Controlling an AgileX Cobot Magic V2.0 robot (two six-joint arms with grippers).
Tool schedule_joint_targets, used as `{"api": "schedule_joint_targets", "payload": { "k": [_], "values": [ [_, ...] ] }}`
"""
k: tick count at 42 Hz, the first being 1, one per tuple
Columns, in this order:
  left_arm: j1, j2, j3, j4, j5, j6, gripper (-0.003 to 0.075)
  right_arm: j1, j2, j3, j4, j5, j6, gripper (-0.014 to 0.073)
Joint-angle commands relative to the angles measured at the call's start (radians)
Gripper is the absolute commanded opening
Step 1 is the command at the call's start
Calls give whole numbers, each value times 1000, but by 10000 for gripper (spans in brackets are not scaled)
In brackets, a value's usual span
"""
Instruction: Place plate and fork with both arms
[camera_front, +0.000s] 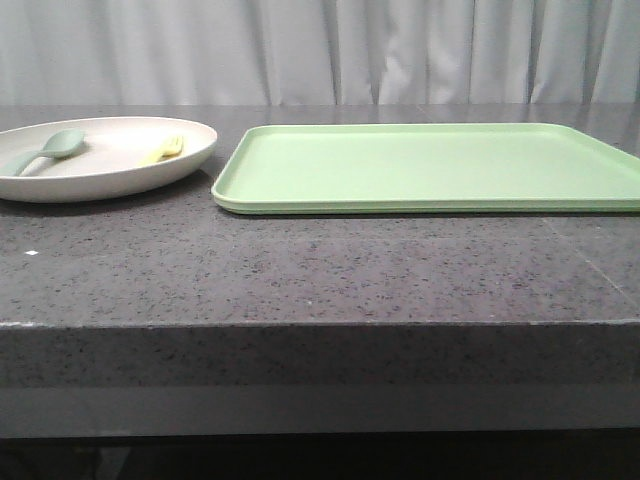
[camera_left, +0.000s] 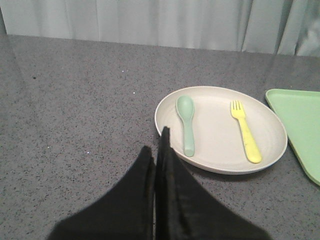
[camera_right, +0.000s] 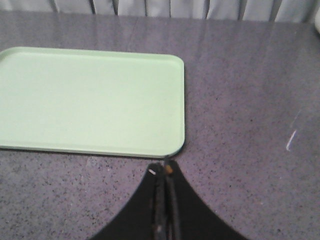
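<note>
The cream-beige plate (camera_front: 110, 170) sits on the counter at the far left; it also shows in the left wrist view (camera_left: 220, 150). On it lie the yellow fork (camera_left: 245, 131), also seen in the front view (camera_front: 165, 149), and a sage-green spoon (camera_left: 187, 122). My left gripper (camera_left: 156, 145) is shut and empty, its tips just short of the plate's near rim. My right gripper (camera_right: 165, 167) is shut and empty, just off a corner of the light green tray (camera_right: 90, 100). Neither gripper shows in the front view.
The light green tray (camera_front: 430, 165) lies to the right of the plate, a small gap between them. The grey speckled counter (camera_front: 320, 270) ends in a front edge near the camera. A pale curtain hangs behind.
</note>
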Motion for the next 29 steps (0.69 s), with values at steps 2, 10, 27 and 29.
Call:
{"api": "schedule_joint_targets", "payload": {
  "k": [2, 10, 27, 29],
  "values": [
    [-7, 39, -25, 0, -75, 1, -18, 0, 65, -35, 1, -70, -6, -68],
    [-7, 46, -25, -6, -75, 1, -18, 0, 112, -33, 1, -75, -6, -68],
    [-5, 46, -25, 24, -86, 1, 94, 0, 115, -30, 1, -79, -6, -24],
    [-5, 46, -25, 33, -86, 1, 214, 0, 115, -30, 1, -81, -6, 62]
  ]
}}
